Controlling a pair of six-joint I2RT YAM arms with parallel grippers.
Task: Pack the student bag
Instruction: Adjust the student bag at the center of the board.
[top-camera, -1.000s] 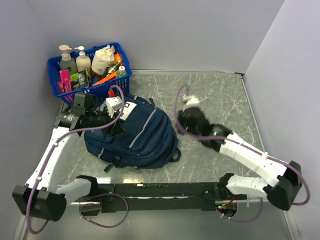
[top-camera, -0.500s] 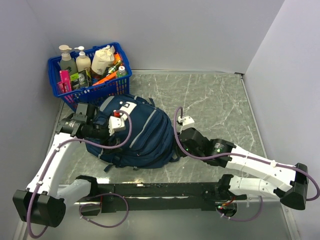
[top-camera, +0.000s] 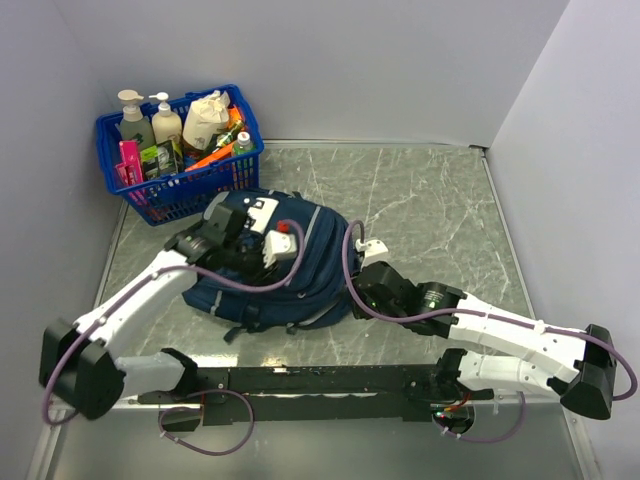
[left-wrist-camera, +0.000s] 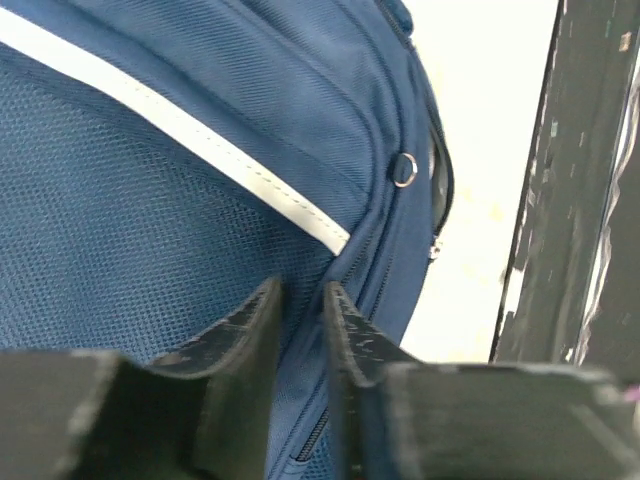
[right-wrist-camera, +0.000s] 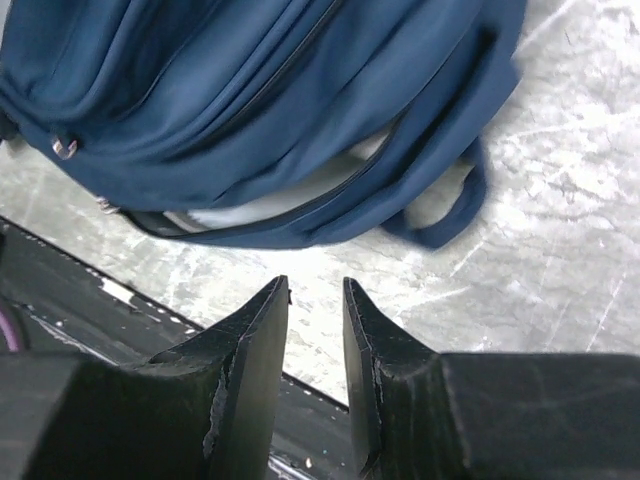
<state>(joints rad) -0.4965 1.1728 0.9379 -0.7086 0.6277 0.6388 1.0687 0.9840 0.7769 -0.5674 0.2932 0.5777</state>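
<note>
The student bag, a navy backpack with a white patch and a grey stripe, lies flat on the table left of centre. My left gripper rests on top of its middle. In the left wrist view the left gripper has its jaws nearly together, pinching a ridge of the student bag along a zip seam. My right gripper hovers low by the bag's right edge. In the right wrist view the right gripper stands slightly open over bare table, short of the student bag and its handle loop.
A blue plastic basket full of bottles and packets stands at the back left, just behind the bag. The marble table stretches to the right and is walled on three sides. A black rail runs along the near edge.
My left arm swung right from the bag's left side onto its middle; its jaws are closing on the fabric. My right arm dropped toward the bag's right edge, then held.
</note>
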